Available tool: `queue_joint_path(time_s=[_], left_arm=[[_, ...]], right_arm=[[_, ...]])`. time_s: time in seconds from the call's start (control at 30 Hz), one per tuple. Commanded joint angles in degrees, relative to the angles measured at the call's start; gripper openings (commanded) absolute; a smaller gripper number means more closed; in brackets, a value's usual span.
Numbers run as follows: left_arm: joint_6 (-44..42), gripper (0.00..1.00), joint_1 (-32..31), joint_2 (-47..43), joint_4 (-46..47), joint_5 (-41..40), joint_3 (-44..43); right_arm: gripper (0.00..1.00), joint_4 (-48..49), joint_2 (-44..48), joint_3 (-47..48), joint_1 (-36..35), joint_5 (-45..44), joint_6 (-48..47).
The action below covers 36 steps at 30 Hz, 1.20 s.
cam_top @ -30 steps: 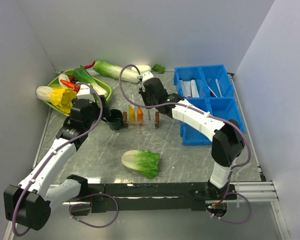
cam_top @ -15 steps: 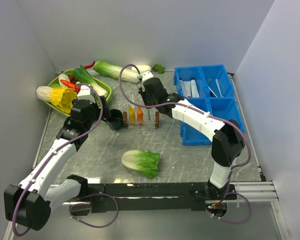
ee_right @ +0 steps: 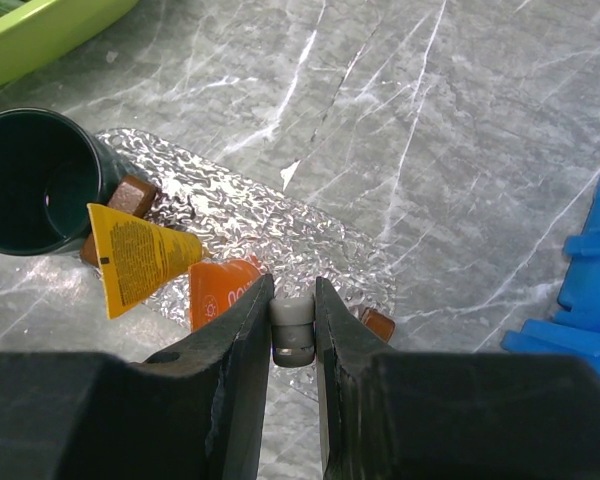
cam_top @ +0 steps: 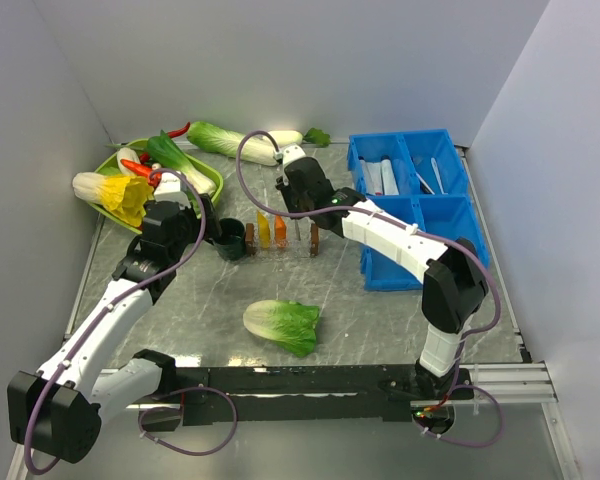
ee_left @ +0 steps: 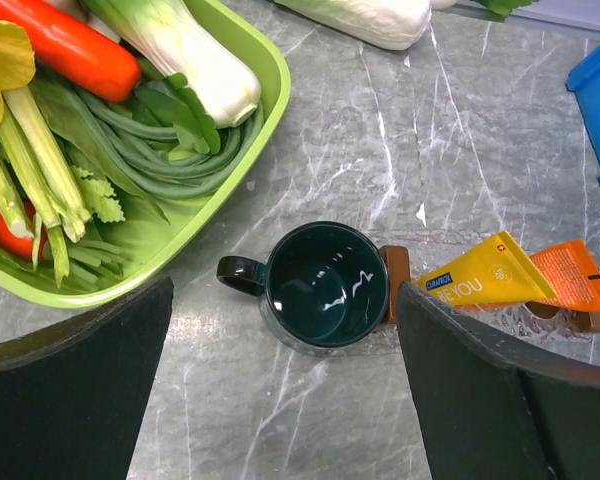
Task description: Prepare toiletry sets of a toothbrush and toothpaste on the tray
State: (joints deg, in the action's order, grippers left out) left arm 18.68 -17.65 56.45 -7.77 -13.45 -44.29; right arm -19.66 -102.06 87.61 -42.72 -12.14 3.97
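Toothpaste first: the yellow tube (ee_right: 130, 262) and the orange tube (ee_right: 220, 292) lie side by side on the clear tray (ee_right: 310, 225), left of centre in my right wrist view. The dark green mug (ee_left: 325, 285) sits against the tray's left end. My right gripper (ee_right: 293, 300) is clamped on the pale toothbrush (ee_right: 292, 328), which I see end-on above the tray. My left gripper (ee_left: 280, 310) hangs spread wide over the mug.

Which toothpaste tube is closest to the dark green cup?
The yellow tube. It lies just beside the cup, while the orange tube lies on the yellow one's far side, farther from the cup.
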Motion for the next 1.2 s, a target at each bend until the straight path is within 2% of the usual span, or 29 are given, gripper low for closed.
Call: queue_joint_path(time_s=[0.0, 0.33, 0.37, 0.57, 0.67, 1.17], left_arm=[[-0.92, 0.96, -0.28, -1.43, 1.88, -0.79, 0.08], [-1.1, 0.96, -0.37, -1.95, 1.79, -0.79, 0.61], [-1.1, 0.97, -0.37, -1.95, 1.79, -0.79, 0.61], [-1.1, 0.96, -0.37, -1.95, 1.88, -0.96, 0.7], [-1.19, 0.96, -0.46, -1.78, 1.97, -1.05, 0.7], [-1.1, 0.96, -0.63, -1.51, 1.88, -0.96, 0.88]], right_arm=[[0.05, 1.64, -1.3, -0.87, -0.52, -0.87, 1.04], [0.07, 1.73, -1.56, -2.18, -0.79, -1.65, 1.48], [0.09, 1.47, -1.56, -2.01, -0.87, -1.66, 1.57], [0.36, 1.47, -1.65, -1.83, -0.79, -2.71, 1.74], [0.43, 1.64, -1.74, -1.57, -0.79, -2.71, 1.92], [0.61, 1.73, -0.78, -1.13, -0.7, -2.45, 3.33]])
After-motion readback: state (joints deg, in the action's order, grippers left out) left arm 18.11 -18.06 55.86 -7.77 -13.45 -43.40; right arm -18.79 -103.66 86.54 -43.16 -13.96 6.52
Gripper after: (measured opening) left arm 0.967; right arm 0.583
